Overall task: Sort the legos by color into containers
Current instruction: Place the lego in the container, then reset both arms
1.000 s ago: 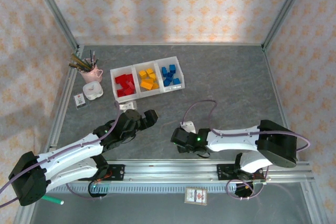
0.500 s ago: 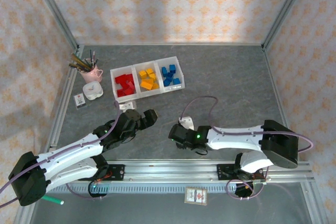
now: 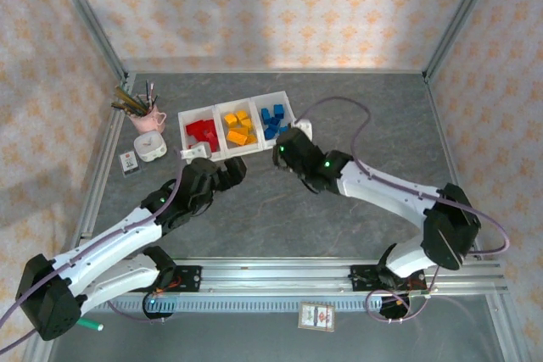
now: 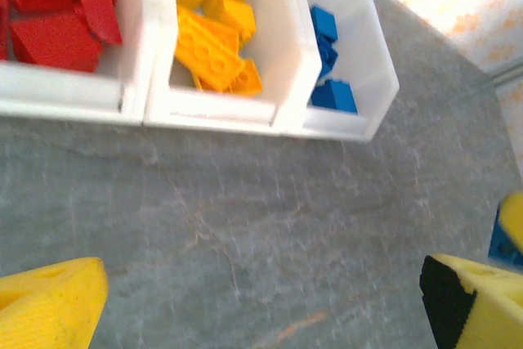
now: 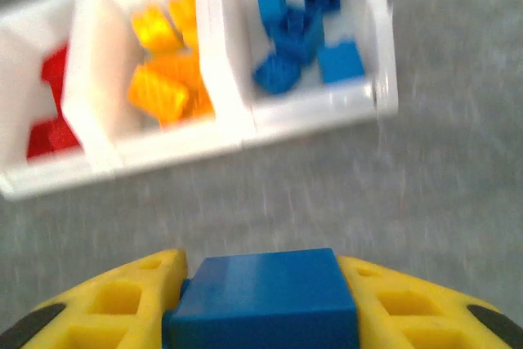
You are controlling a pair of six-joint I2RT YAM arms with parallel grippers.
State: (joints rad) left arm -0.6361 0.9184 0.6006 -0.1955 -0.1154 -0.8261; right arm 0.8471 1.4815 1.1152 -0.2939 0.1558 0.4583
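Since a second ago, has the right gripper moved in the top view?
Yes. The right gripper has travelled away from the front rail, up the table to the blue end of the containers, its jaws shut on a blue lego.

The containers (image 5: 310, 108) are translucent white, with red legos (image 5: 45, 136) at left of the right wrist view, yellow-orange legos (image 5: 163, 79) in the middle and blue legos (image 5: 298, 30) at right. The right tool (image 5: 261, 304) has yellow fingers (image 5: 114, 300) around a blue brick (image 5: 261, 284). The left tool (image 4: 261, 296) has yellow pads (image 4: 45, 304), one black-edged. The counter (image 3: 365, 125) is mottled grey. The walls (image 3: 271, 6) are pale with an orange floral print.
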